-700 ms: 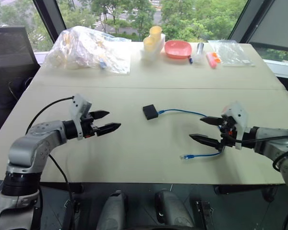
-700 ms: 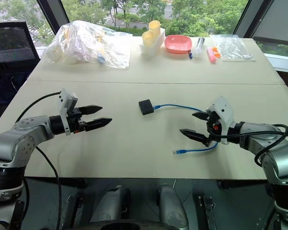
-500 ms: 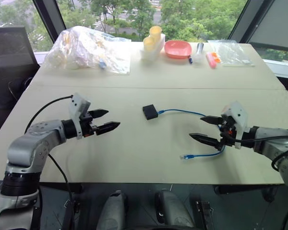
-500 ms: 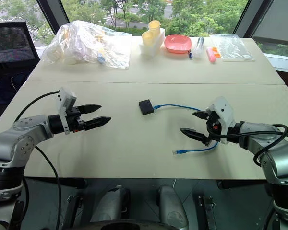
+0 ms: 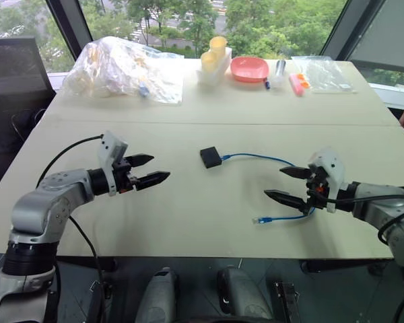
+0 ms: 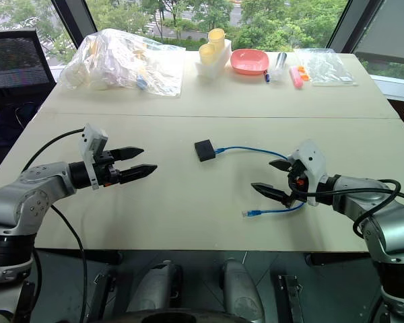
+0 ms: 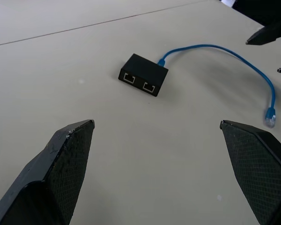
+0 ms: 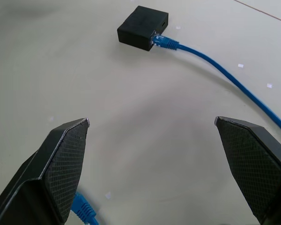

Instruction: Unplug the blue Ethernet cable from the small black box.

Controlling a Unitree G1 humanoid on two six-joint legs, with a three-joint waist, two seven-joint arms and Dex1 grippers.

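Approaching stage: left gripper (image 5: 154, 169) and right gripper (image 5: 285, 183), both spread and empty, flank the small black box (image 5: 211, 157); next, pinching the blue Ethernet cable (image 5: 256, 158) plug.

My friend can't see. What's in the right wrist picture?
A small flat black plastic box lies on a pale table with a thin bright blue Ethernet cable plugged into its side. The right gripper hovers nearby, jaws wide open.

Beige table (image 5: 188, 215), box (image 5: 211, 157), cable (image 5: 256, 157)
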